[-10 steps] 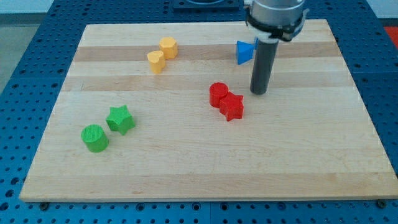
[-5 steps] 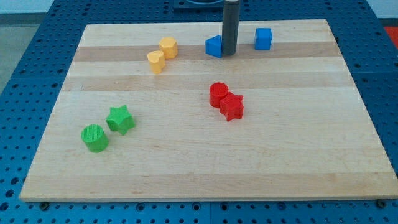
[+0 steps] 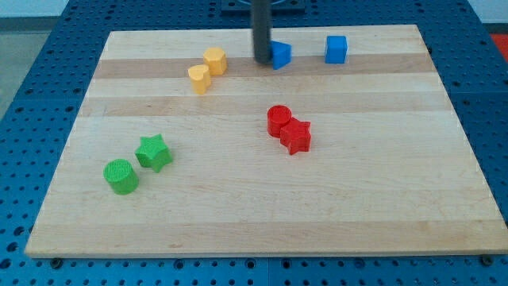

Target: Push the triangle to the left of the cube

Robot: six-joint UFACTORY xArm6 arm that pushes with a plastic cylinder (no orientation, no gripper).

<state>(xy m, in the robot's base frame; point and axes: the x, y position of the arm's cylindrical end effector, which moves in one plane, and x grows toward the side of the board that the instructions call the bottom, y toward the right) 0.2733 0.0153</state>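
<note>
Resting on the board near the view's top, my tip (image 3: 262, 60) is the bare lower end of a straight dark rod; it grips nothing and can only push, and it stands just at the left edge of the blue triangular block (image 3: 280, 55), touching it or very nearly so.

Largest in view is the pale wooden board (image 3: 238, 206), lying on a blue perforated bench (image 3: 32, 95). Near the board's middle a red cylinder block (image 3: 278, 119) and a red star block (image 3: 296, 136) sit touching. Toward the view's lower left a green star block (image 3: 153, 152) stands just beside a green cylinder block (image 3: 121, 175). Up near the top, two yellow blocks (image 3: 206, 68), a hexagon and a heart, sit side by side to the left of my tip.

The blue triangular block lies left of the blue cube (image 3: 336, 49), well apart from it, on about the same line. By my judgement the task looks essentially met. The next move calls for lifting clear or drawing off leftward without nudging the triangle back toward the cube.
</note>
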